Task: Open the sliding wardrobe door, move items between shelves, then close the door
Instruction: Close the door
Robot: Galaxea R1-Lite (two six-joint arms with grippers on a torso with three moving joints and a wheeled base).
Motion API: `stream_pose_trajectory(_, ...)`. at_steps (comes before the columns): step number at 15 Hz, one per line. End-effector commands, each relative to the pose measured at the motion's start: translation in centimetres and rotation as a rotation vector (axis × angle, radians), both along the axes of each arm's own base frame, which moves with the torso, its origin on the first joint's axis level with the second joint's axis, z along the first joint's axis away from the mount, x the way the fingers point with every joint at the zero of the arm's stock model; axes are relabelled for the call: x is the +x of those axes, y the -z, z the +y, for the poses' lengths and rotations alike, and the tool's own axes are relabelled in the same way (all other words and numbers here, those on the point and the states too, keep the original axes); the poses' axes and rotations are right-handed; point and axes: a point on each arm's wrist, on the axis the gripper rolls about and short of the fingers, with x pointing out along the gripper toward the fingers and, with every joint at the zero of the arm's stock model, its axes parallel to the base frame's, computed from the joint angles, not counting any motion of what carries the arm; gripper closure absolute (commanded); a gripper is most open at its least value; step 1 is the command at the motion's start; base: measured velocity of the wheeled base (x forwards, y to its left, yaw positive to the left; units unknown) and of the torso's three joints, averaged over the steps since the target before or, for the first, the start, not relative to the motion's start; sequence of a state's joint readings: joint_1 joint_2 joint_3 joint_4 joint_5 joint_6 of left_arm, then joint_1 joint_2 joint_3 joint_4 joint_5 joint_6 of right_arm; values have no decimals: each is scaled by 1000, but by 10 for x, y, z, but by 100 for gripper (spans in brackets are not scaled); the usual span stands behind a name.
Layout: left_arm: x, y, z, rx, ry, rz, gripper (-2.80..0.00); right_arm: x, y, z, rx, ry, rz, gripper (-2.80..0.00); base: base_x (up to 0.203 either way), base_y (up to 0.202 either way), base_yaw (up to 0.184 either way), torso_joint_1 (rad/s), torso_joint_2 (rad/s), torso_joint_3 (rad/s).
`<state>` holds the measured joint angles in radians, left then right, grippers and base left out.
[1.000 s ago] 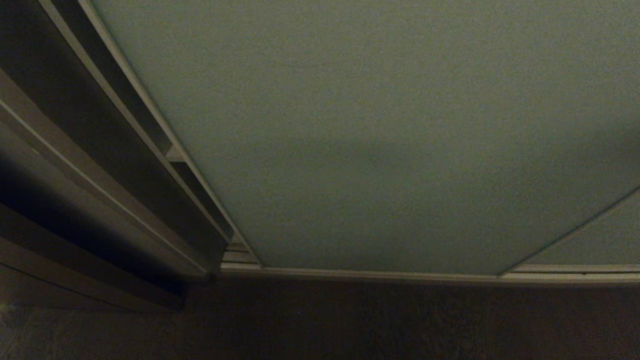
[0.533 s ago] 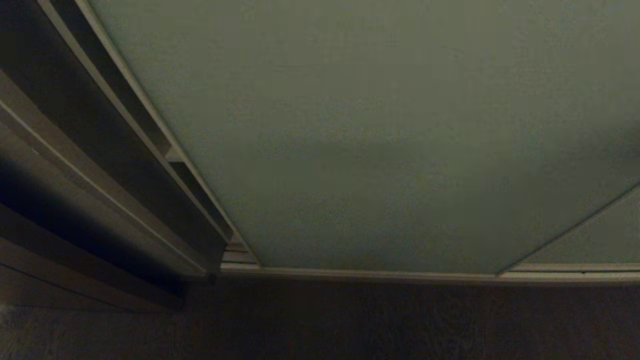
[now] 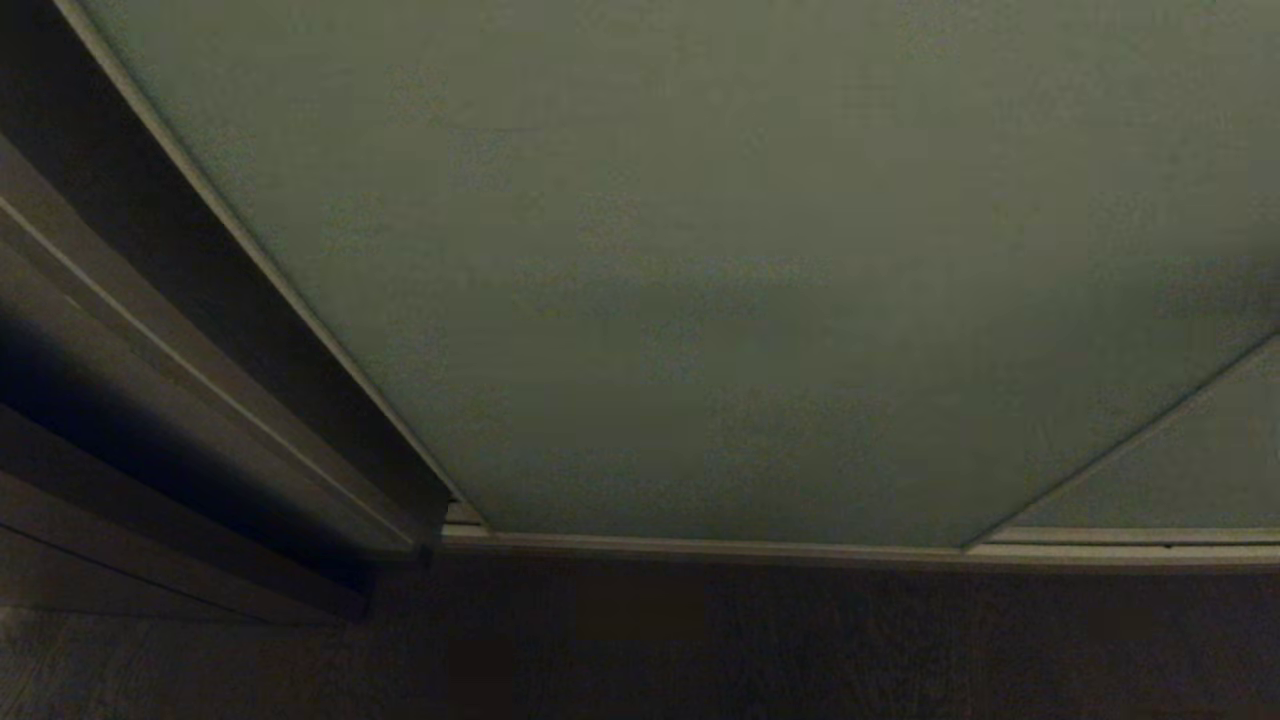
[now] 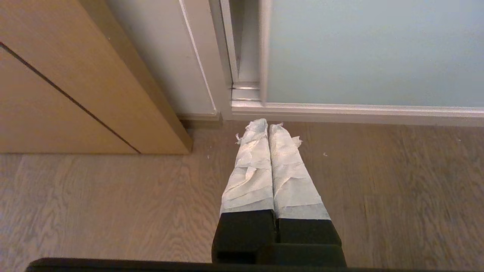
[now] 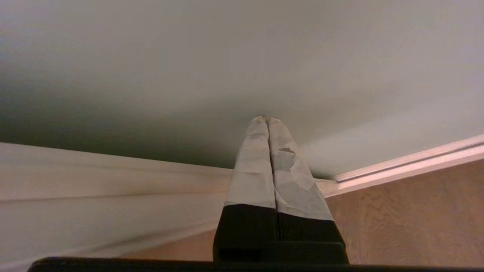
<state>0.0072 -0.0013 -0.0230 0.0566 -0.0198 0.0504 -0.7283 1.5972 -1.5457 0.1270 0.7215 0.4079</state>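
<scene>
Head view: grey-green sliding wardrobe door above wood floor; both claws pinched empty

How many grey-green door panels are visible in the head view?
2. The big door fills most of the view; a second panel shows at lower right, overlapping it. More may lie outside the view.

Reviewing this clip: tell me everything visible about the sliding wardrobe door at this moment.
The sliding wardrobe door is a wide, flat, matte pale grey-green panel with a slim pale metal frame, standing upright on a pale bottom track at the wooden floor. In the left wrist view a narrow gap remains between its edge and the wardrobe side. The right gripper, fingers together, has its tips at the panel's face, apparently touching. No handle shows.
</scene>
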Motion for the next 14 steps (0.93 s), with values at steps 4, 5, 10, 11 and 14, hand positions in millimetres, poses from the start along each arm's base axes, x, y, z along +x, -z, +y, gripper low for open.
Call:
stream_pose_trajectory(4, 0, 0, 0, 0, 0, 0, 0, -10, -2, 25, -5, -50, -6, 0, 0, 0, 0, 0, 0, 0)
stream_pose_trajectory(5, 0, 0, 0, 0, 0, 0, 0, -11, 0, 31, -3, -68, -2, 0, 0, 0, 0, 0, 0, 0)
stream_pose_trajectory(10, 0, 0, 0, 0, 0, 0, 0, -17, 2, 45, 0, -101, 1, 0, 0, 0, 0, 0, 0, 0)
stream_pose_trajectory(11, 0, 0, 0, 0, 0, 0, 0, -17, 3, 47, 1, -106, 2, 0, 0, 0, 0, 0, 0, 0)
stream_pose_trajectory(14, 0, 0, 0, 0, 0, -1, 0, -17, 5, 58, 1, -142, 6, 0, 0, 0, 0, 0, 0, 0)
